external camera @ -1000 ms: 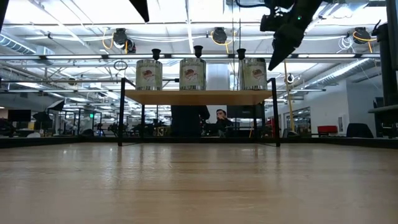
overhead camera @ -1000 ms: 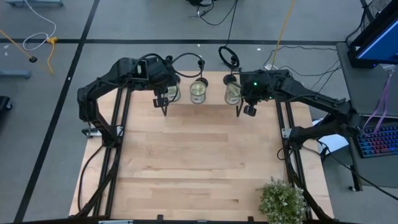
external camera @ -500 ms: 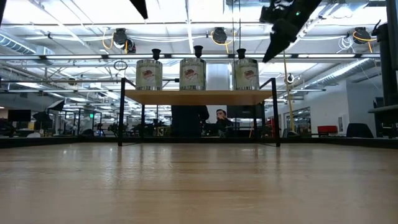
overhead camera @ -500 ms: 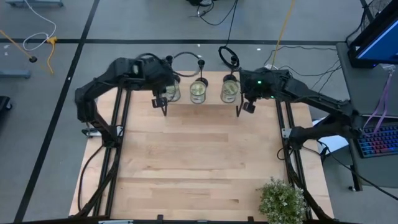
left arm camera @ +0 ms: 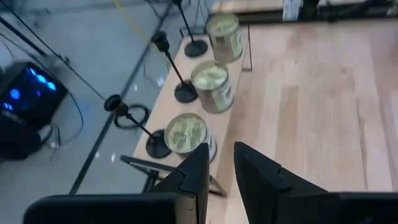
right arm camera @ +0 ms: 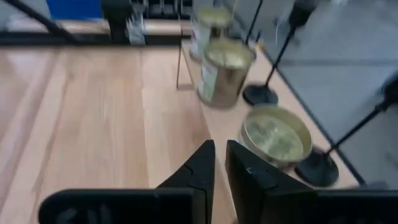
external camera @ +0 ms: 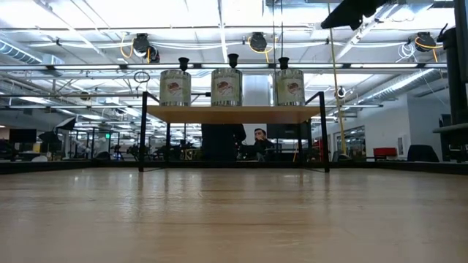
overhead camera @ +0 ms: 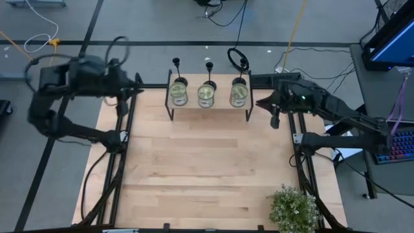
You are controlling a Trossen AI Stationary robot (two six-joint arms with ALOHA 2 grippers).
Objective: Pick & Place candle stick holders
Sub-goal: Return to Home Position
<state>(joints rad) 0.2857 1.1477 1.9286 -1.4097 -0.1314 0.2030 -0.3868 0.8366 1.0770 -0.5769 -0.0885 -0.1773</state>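
Three black candle stick holders point(overhead camera: 176, 65) point(overhead camera: 208, 66) point(overhead camera: 242, 65) stand upright on their round bases behind three metal cans point(overhead camera: 207, 95). All of them are on a small wooden rack point(external camera: 234, 113) at the table's far edge. The holders also show in the low view point(external camera: 233, 60) and in the left wrist view point(left arm camera: 185, 93). My left gripper point(overhead camera: 134, 88) point(left arm camera: 221, 149) is off the rack's left end, narrowly open and empty. My right gripper point(overhead camera: 260, 102) point(right arm camera: 219, 144) is off the rack's right end, shut and empty.
A potted plant point(overhead camera: 292, 208) stands at the table's near right corner. Cables point(overhead camera: 236, 58) lie on the floor beyond the far edge. The table's wooden top point(overhead camera: 207, 168) stretches in front of the rack. A person point(external camera: 257, 139) shows far off in the room.
Both arms have drawn back from the rack's ends. The left one has swung out past the table's left edge and the right one has gone toward the right edge. Both have risen, the left one out of the low view. The right can has slid a little toward the middle can.
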